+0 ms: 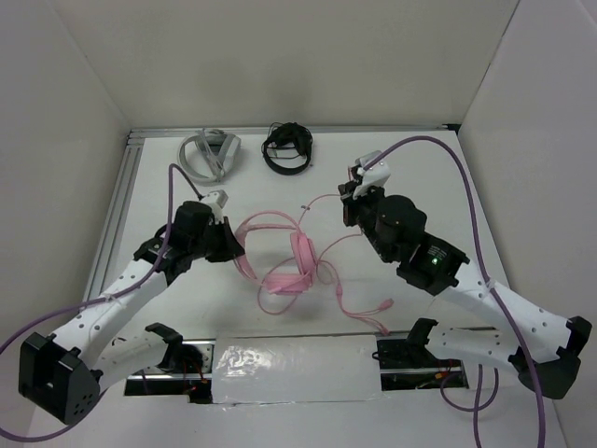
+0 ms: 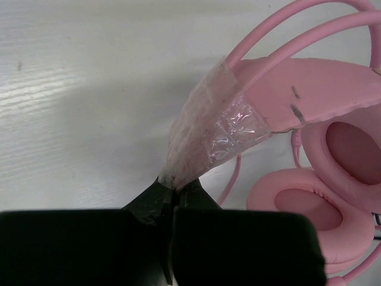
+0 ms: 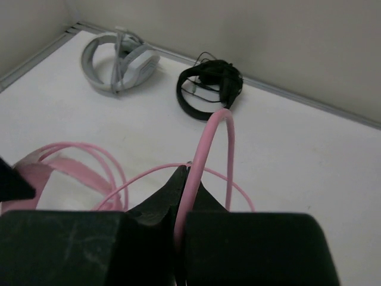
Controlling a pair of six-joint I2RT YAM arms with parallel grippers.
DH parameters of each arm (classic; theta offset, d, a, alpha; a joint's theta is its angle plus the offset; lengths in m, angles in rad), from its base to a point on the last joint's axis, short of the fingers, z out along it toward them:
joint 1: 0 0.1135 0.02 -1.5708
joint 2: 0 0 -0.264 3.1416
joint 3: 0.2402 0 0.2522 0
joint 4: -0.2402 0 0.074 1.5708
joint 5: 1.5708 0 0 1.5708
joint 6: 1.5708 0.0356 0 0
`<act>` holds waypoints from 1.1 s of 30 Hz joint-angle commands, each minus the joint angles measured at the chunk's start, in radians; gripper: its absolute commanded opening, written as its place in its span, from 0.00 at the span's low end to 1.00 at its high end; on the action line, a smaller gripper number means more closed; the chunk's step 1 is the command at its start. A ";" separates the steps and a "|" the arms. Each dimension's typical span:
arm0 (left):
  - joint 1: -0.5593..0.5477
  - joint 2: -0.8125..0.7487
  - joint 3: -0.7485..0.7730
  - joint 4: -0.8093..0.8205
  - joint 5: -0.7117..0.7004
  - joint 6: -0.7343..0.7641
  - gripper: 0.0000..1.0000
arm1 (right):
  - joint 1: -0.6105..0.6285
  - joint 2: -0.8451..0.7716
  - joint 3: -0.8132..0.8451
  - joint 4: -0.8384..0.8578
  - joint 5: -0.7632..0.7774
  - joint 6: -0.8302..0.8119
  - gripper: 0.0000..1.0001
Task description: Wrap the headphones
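Note:
The pink headphones [image 1: 287,263] lie mid-table, headband toward the left and earcups [image 2: 303,211] folded together. My left gripper [image 1: 229,245] is shut on the clear-taped end of the headband pad [image 2: 209,132]; its jaws [image 2: 174,187] pinch the tape's edge. My right gripper [image 1: 351,211] is shut on the thin pink cable [image 3: 208,143], which rises in a loop out of the closed jaws [image 3: 191,174]. More cable [image 1: 347,301] trails over the table to the headphones' right, toward the near edge. The headband also shows in the right wrist view [image 3: 65,162].
Grey headphones [image 1: 212,154] and black headphones [image 1: 287,147] lie by the back wall, also in the right wrist view [image 3: 119,59] [image 3: 209,89]. A clear plastic sheet [image 1: 294,373] lies at the near edge between the arm bases. White walls enclose three sides.

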 commanded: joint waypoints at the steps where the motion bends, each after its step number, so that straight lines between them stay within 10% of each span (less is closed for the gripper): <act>1: -0.025 -0.012 -0.004 0.155 0.177 0.053 0.00 | -0.003 0.035 0.104 0.018 0.091 -0.143 0.00; 16: -0.056 -0.334 -0.090 0.269 0.625 0.162 0.00 | -0.374 0.207 0.028 0.125 -0.285 -0.134 0.00; 33: -0.052 -0.176 0.507 0.120 0.090 -0.032 0.00 | -0.388 0.489 -0.211 0.400 -0.554 0.283 0.00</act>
